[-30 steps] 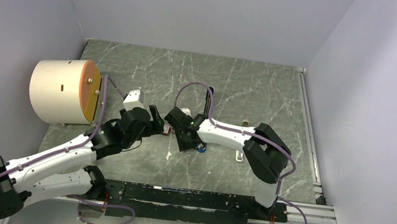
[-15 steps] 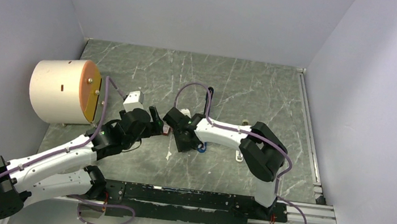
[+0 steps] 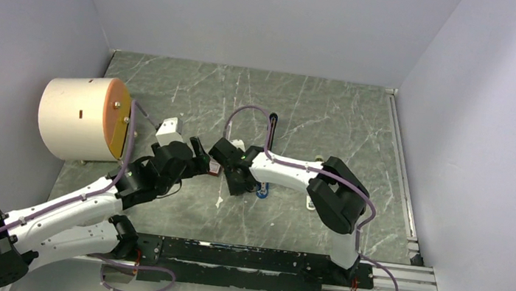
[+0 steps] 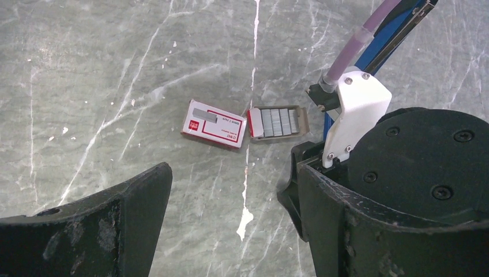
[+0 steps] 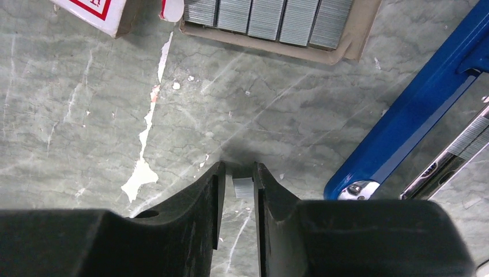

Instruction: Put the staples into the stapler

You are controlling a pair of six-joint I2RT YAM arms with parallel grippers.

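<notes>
Having edged left, right end effector point(image 5: 238, 167) pinches what seems staples point(image 5: 242, 186); left end effector point(image 4: 230, 173), also shifted, spread wide.

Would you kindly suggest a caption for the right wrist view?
Right gripper pinches a small staple strip beside the open blue stapler, staple tray beyond.

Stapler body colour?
Blue. The stapler shows best in the right wrist view.
</notes>
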